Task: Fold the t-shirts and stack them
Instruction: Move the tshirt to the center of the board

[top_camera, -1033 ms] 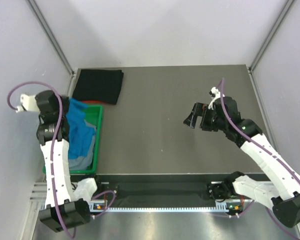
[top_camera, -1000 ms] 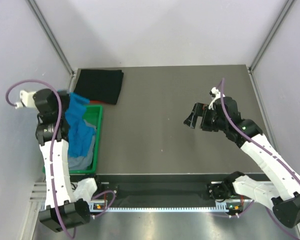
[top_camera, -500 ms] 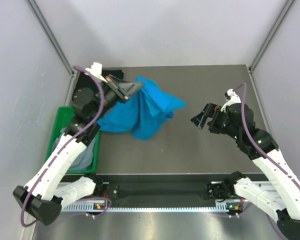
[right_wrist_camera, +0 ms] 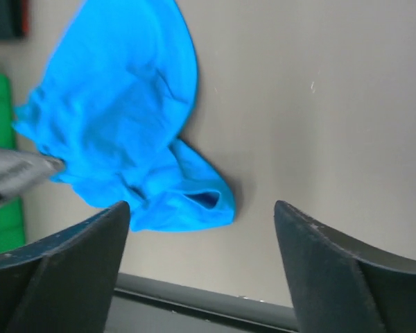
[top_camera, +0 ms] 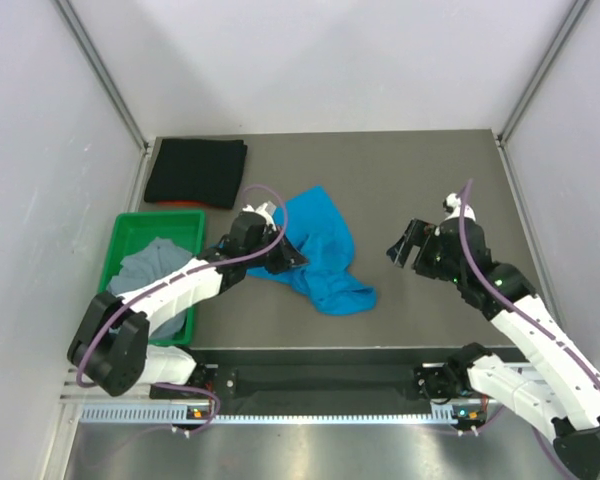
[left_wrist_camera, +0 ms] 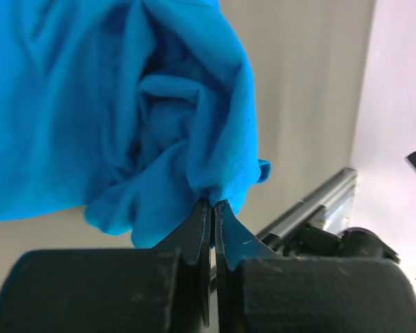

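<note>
T-shirt cloth in bright blue, the blue t-shirt (top_camera: 322, 250), lies crumpled on the grey table (top_camera: 420, 170) a little left of the middle, with one rounded lobe towards the far side and a bunched end towards the near right. The left gripper (top_camera: 288, 258) sits low at the shirt's left edge. In the left wrist view its fingers (left_wrist_camera: 206, 220) are pressed almost together, with a fold of the blue fabric pinched between their tips. The right gripper (top_camera: 404, 243) hangs above bare table to the right of the shirt, apart from it. In the right wrist view its fingers (right_wrist_camera: 90, 236) stand wide and hold nothing, with the shirt lying mostly towards the upper left. A folded black t-shirt (top_camera: 197, 172) lies flat in the far left corner. Near it on the left, a green bin (top_camera: 160, 215) holds a grey garment (top_camera: 150, 268), possibly another t-shirt, though its shape is hard to read from above.
</note>
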Action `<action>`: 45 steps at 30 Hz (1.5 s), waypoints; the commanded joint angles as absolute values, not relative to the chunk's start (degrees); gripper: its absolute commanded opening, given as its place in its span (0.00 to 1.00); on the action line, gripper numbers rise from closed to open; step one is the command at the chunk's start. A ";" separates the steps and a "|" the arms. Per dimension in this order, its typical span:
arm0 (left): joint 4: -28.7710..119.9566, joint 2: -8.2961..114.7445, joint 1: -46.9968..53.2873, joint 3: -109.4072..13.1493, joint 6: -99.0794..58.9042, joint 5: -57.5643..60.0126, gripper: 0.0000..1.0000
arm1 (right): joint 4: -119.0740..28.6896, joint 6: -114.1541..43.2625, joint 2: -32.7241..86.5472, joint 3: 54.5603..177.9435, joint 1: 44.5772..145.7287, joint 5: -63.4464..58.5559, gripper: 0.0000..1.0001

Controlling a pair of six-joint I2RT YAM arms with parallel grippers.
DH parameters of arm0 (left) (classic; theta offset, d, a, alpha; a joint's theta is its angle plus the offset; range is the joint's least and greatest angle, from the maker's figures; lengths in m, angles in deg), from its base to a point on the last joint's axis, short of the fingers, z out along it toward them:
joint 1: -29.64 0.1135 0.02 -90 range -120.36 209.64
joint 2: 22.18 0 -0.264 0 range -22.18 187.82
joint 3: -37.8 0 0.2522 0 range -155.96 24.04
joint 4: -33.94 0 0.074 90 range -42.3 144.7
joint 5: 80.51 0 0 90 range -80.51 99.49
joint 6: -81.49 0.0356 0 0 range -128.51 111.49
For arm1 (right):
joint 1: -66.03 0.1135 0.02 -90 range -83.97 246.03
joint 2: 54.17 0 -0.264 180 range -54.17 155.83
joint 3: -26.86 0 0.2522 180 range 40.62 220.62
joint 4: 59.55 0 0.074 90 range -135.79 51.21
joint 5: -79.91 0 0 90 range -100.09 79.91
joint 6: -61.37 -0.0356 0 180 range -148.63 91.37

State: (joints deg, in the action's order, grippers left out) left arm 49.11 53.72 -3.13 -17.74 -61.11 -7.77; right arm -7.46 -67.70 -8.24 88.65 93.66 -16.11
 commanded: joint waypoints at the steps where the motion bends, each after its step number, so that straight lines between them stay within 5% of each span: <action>1: 50.95 53.92 -3.23 -19.55 -56.85 -4.32 0.00 | -14.90 -67.13 -6.36 83.87 94.33 -10.82 0.83; 6: 44.55 59.11 -3.23 -26.13 -57.46 -9.12 0.00 | -19.85 -69.58 -4.77 77.90 95.47 -3.05 0.71; 17: 23.03 85.64 -3.40 -55.92 -63.88 -20.48 0.00 | -12.92 -71.69 -10.40 78.67 96.35 -17.02 0.75; 22: 25.63 101.46 -3.23 -72.76 -61.07 -24.34 0.00 | -14.49 -71.26 -10.22 78.76 96.35 -18.87 0.76; 23: 26.42 103.57 -3.23 -75.25 -60.89 -27.92 0.02 | -15.11 -70.65 -10.05 78.76 96.35 -18.88 0.76; 24: 31.65 106.98 -3.05 -78.50 -60.72 -29.87 0.25 | -15.64 -70.64 -10.05 78.94 96.35 -18.96 0.76; 26: 39.22 108.33 -2.09 -83.60 -57.48 -33.13 0.44 | -17.13 -70.56 -9.18 78.94 96.35 -18.79 0.76; 30: 53.91 96.34 -0.24 -77.22 -44.13 -23.24 0.66 | -20.64 -68.72 -5.31 77.80 96.26 -16.77 0.75; 35: 79.98 85.32 0.38 -72.21 -34.18 -5.92 0.63 | -22.32 -62.04 6.53 82.52 95.47 -10.97 0.67; 45: 79.78 60.35 0.38 -38.64 -33.82 4.65 0.69 | -23.81 -74.67 16.58 83.08 94.33 -12.28 0.61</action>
State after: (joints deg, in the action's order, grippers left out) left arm 77.45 62.74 0.56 -44.56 -35.42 -0.82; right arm -21.01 -68.07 15.67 83.73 94.71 -11.58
